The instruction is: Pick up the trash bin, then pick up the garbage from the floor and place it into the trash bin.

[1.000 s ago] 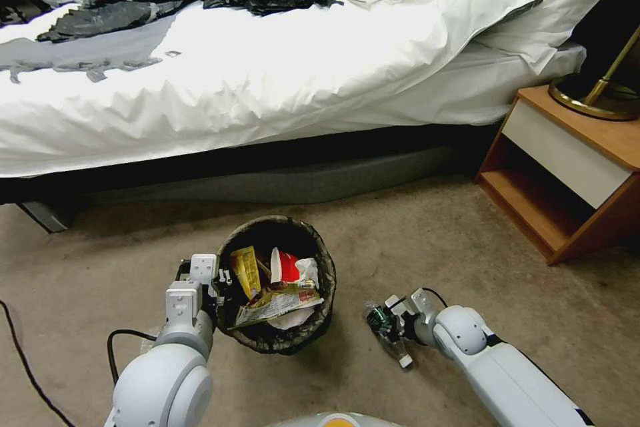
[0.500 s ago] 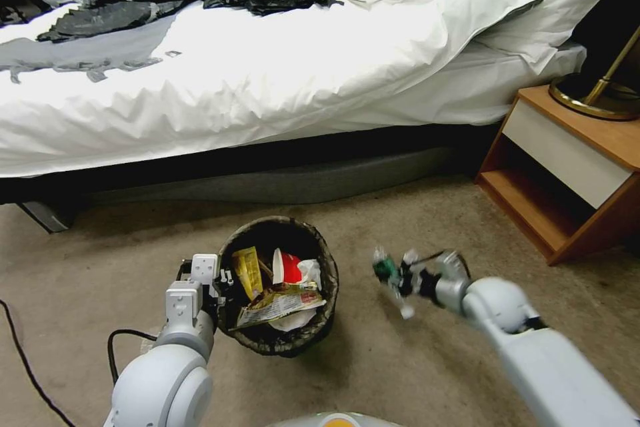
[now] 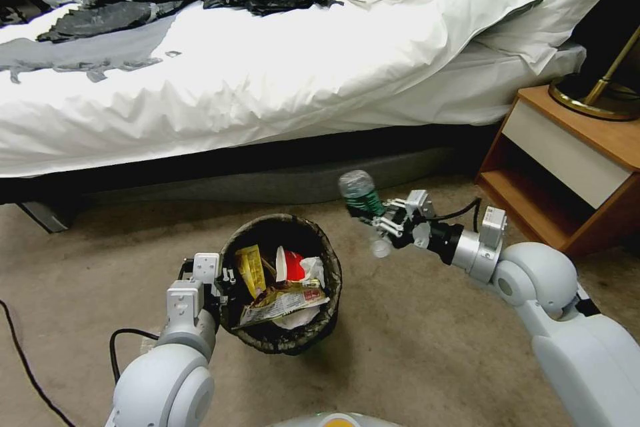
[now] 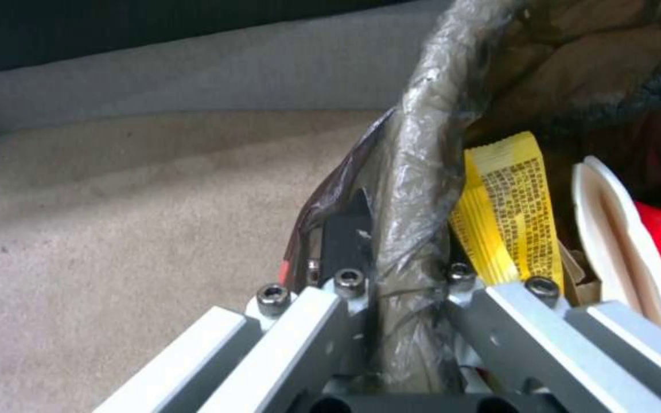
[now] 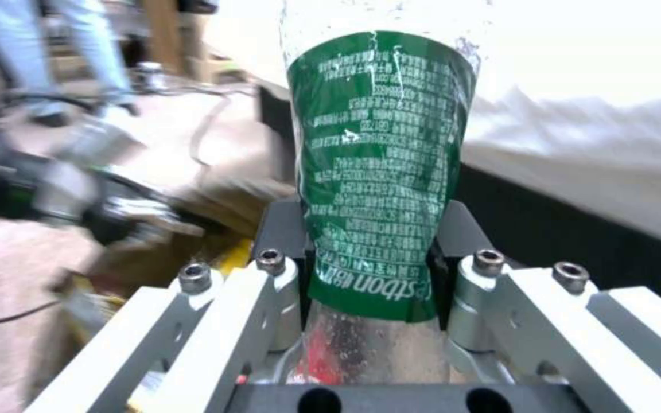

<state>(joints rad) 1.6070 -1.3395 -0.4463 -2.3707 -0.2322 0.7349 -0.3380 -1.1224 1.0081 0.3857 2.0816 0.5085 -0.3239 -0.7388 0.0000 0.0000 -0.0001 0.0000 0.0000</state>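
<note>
The left gripper [image 3: 223, 280] has its fingers clamped on the near-left rim of the small round trash bin lined with a crinkled dark bag [image 3: 320, 333], one finger inside the liner and one outside, as the left wrist view shows [image 4: 407, 252]. That pinch on the rim likely keeps the mouth facing up and steady for drops. Inside lie a yellow printed snack wrapper [image 3: 247, 270], a crushed red-and-white cup [image 3: 288, 265], a shiny foil packet [image 3: 280, 303] and white paper. The right gripper [image 3: 380, 217] hangs in the air just beyond and to the right of the bin, its fingers closed on a clear plastic bottle with a green label [image 3: 360, 192], gripped across the label [image 5: 380, 172] so it cannot slip. The beige carpet [image 3: 400, 347] near the bin looks free of litter.
</note>
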